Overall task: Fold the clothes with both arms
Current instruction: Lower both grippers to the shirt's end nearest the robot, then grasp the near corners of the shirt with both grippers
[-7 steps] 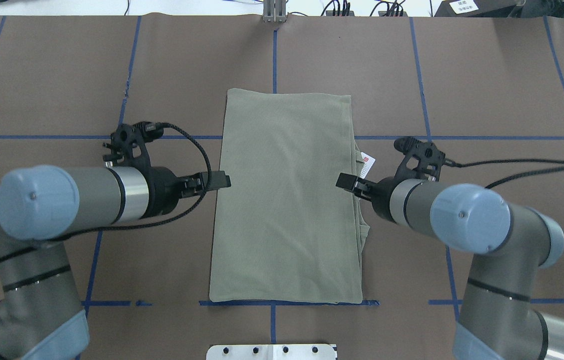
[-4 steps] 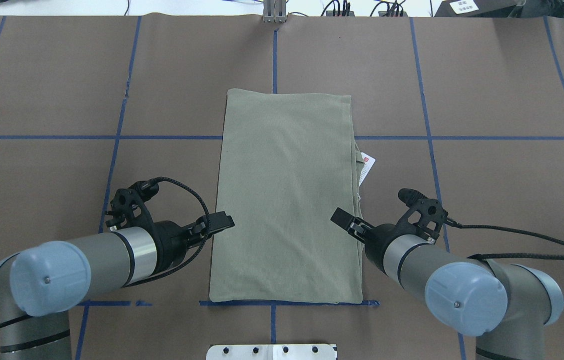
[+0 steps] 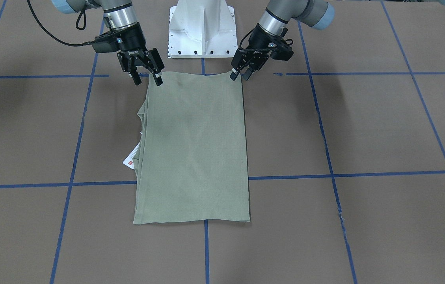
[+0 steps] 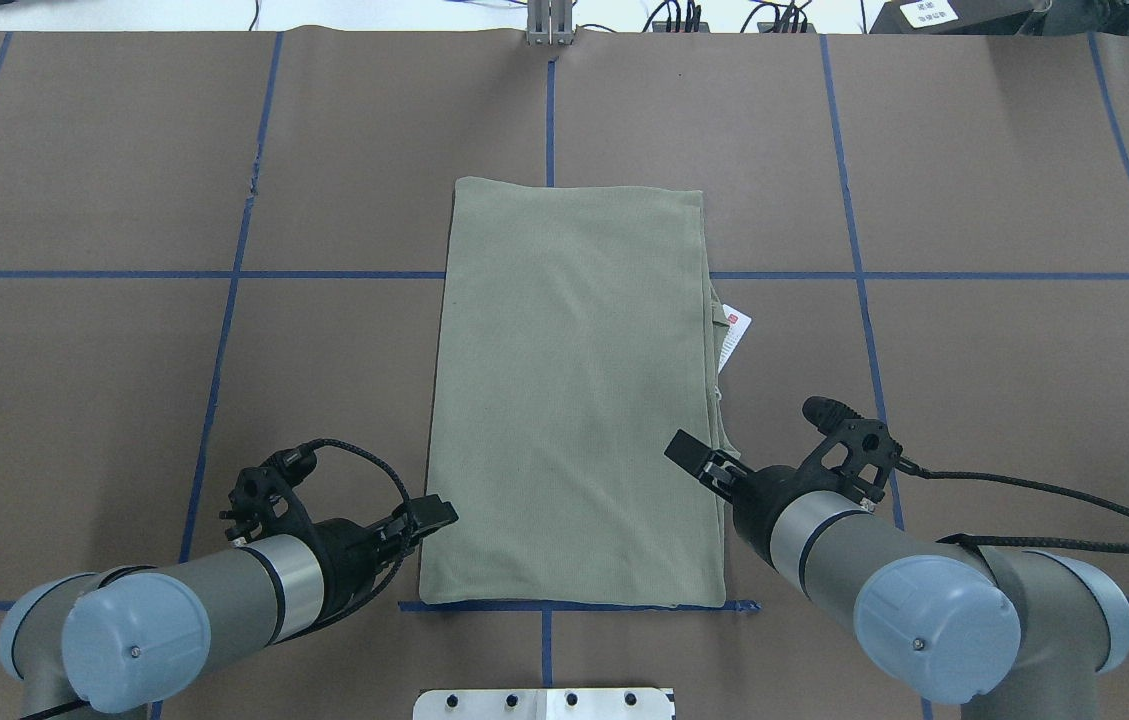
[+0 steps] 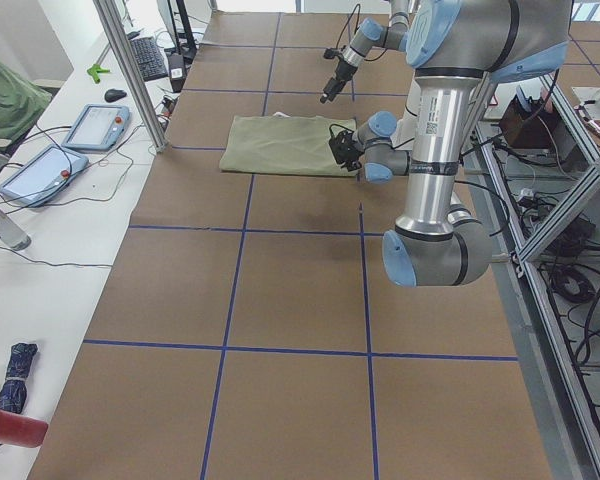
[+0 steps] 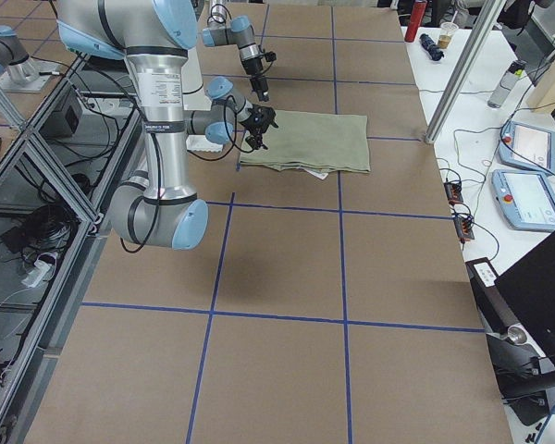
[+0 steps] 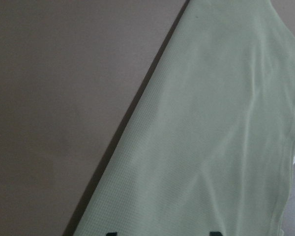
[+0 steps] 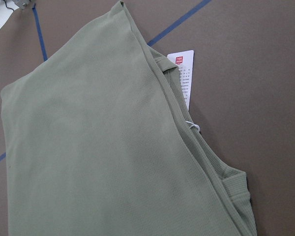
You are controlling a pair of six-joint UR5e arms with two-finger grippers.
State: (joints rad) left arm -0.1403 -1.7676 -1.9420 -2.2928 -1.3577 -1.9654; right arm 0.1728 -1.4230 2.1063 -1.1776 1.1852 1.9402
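Observation:
The sage-green shirt (image 4: 574, 400) lies flat as a tall folded rectangle in the middle of the brown table, also seen from the front (image 3: 192, 150). Its white hang tag (image 4: 736, 335) sticks out at its right edge. My left gripper (image 4: 439, 515) hovers open at the shirt's near left corner, and the left wrist view shows green cloth (image 7: 211, 123) and bare brown table past its spread tips. My right gripper (image 3: 148, 81) is open over the shirt's right edge near the robot's end, holding nothing. The right wrist view shows the cloth (image 8: 88, 147) and the tag (image 8: 183, 73).
The white pedestal base (image 3: 202, 27) stands just in front of the shirt's near edge. Blue tape lines (image 4: 854, 275) grid the table. The right arm's black cable (image 4: 1054, 490) trails over the table to the right. Side benches hold tablets (image 6: 527, 143) and bottles.
Both arms have drawn back toward the robot along the shirt's side edges, the left one farther, to the near corner. Both grippers stayed open and the shirt has not moved.

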